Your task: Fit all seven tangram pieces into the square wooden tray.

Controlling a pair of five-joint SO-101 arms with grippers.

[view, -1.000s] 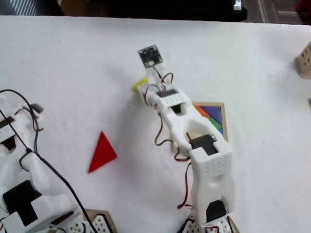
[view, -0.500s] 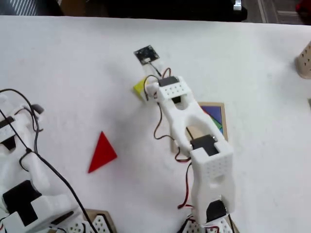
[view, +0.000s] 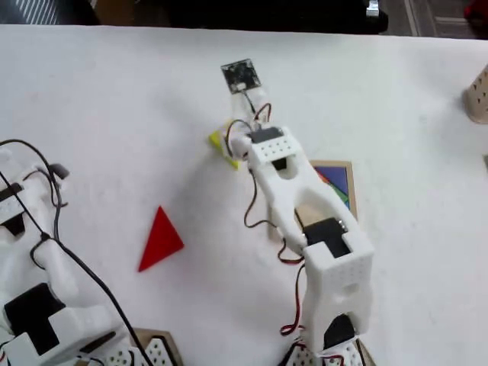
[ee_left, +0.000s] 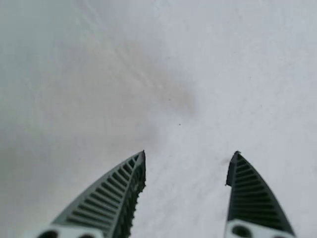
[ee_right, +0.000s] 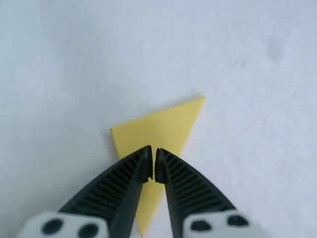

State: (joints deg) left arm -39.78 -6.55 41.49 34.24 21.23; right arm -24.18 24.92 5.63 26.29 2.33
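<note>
A yellow triangle (ee_right: 153, 126) lies flat on the white table, and in the high view its corner (view: 219, 141) shows beside the right arm's wrist (view: 268, 146). My right gripper (ee_right: 152, 157) is shut, its tips over the middle of this triangle with nothing between them. The square wooden tray (view: 351, 174) sits partly under the right arm, with blue, orange and green pieces showing inside. A red triangle (view: 160, 240) lies alone to the left. My left gripper (ee_left: 188, 154) hangs open over bare table.
The left arm's white body and black cables (view: 34, 252) take up the near left corner. A beige perforated block (view: 478, 95) stands at the right edge. The table's far edge runs along the top.
The right arm's wrist has swung slightly, first left and then back right and farther out. The yellow triangle has stayed in place beneath it. The red triangle has stayed put.
</note>
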